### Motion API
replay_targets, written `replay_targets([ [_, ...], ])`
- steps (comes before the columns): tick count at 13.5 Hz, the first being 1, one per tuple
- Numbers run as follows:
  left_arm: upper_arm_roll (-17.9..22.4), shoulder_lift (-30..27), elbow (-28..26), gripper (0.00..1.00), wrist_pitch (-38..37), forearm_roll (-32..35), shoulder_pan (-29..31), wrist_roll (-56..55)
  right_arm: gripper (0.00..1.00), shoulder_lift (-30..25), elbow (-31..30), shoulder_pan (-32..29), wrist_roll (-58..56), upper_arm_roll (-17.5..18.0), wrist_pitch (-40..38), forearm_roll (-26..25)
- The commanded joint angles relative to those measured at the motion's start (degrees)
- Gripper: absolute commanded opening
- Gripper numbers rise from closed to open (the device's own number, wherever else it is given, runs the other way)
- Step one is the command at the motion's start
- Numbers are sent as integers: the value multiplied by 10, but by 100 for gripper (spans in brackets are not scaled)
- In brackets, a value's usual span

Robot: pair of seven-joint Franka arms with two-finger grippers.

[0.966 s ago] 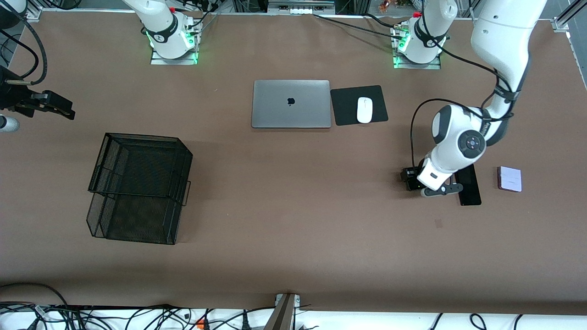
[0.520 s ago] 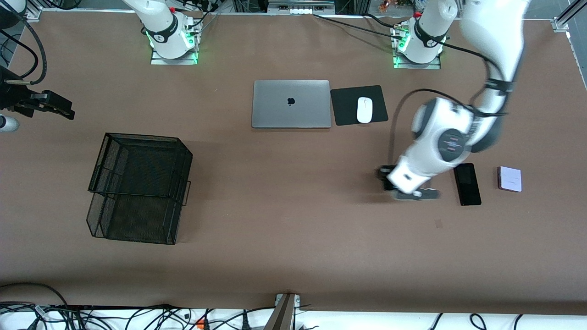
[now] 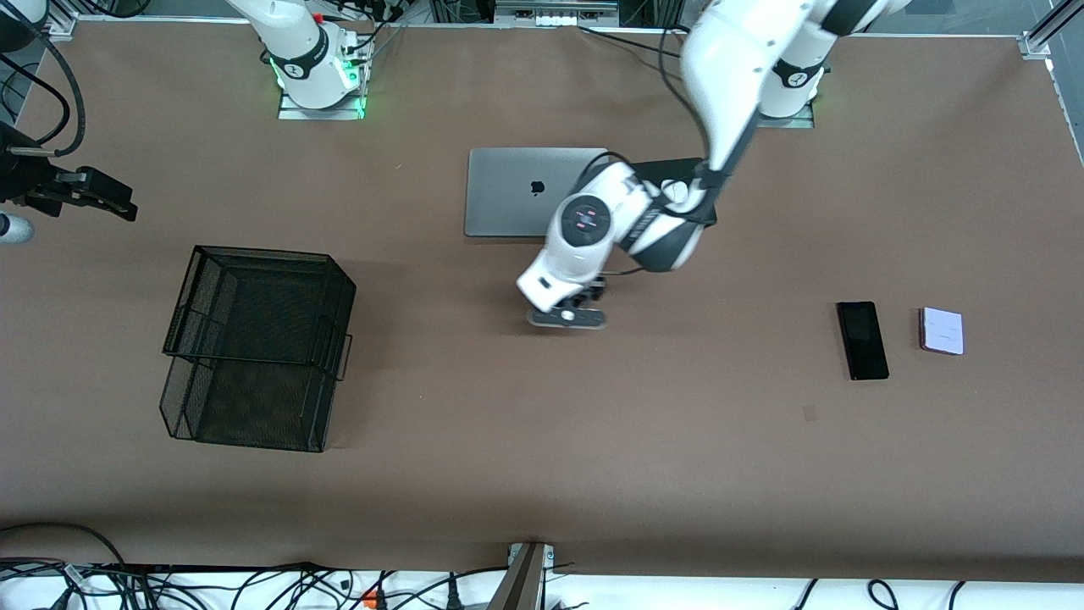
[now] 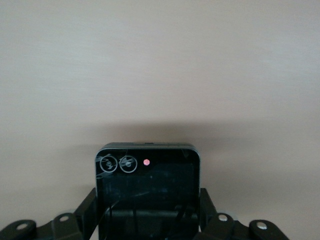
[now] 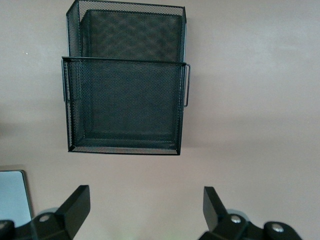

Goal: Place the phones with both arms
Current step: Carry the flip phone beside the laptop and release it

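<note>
The phones are split up: the squarish black folded phone (image 4: pixel 147 192) is off the table (image 3: pixel 542 440), clamped between the fingers (image 4: pixel 86 207) of the left hand (image 3: pixel 566 315), with its two lenses and a small red dot showing in the left wrist view. That hand hangs over bare table just nearer the front camera than the silver laptop (image 3: pixel 517 191), the left arm (image 3: pixel 728 68) reaching in from its base across the mouse pad (image 3: pixel 660 169). The right hand (image 5: pixel 145 210) is up over the table at the right arm's end, its fingers (image 5: pixel 75 202) spread wide apart with nothing between them, looking at the two-tier black mesh tray (image 3: pixel 254 343); that arm waits. The tray sits toward the right arm's end, nearer the front camera than the laptop. The long slim black phone (image 3: pixel 862 340) lies flat toward the left arm's end, and the pale folded phone (image 3: pixel 942 329) lies near it, closer to the table's end, the two apart
</note>
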Motion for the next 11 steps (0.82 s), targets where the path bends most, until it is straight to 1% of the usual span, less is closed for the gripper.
replay_targets([
  [1, 9, 42, 25, 46, 74, -29, -35, -24, 100, -6, 1, -6, -2, 5, -8, -2],
  [2, 10, 43, 24, 99, 76, -27, -36, -31, 100, -6, 1, -5, -2, 5, -8, -2],
  [3, 10, 37, 24, 100, 69, -26, -32, -32, 100, -7, 1, -6, -2, 5, -8, -2],
  [4, 11, 22, 14, 100, 47, -26, -27, -32, 100, -6, 1, -5, -2, 5, -8, -2],
  [5, 17, 1, 11, 100, 7, -26, -19, -32, 100, -5, 1, -5, -3, 5, -8, -2],
  [8, 18, -84, 15, 100, -179, -15, 54, -18, 100, -2, 0, -5, -4, 9, -9, -2],
  [9, 20, -104, 15, 100, -240, 0, 82, 3, 100, -2, 0, -2, -3, 12, -6, -2],
  [11, 20, -129, 15, 100, -336, 38, 154, 43, 100, 8, 2, 45, 11, 16, 2, -1],
])
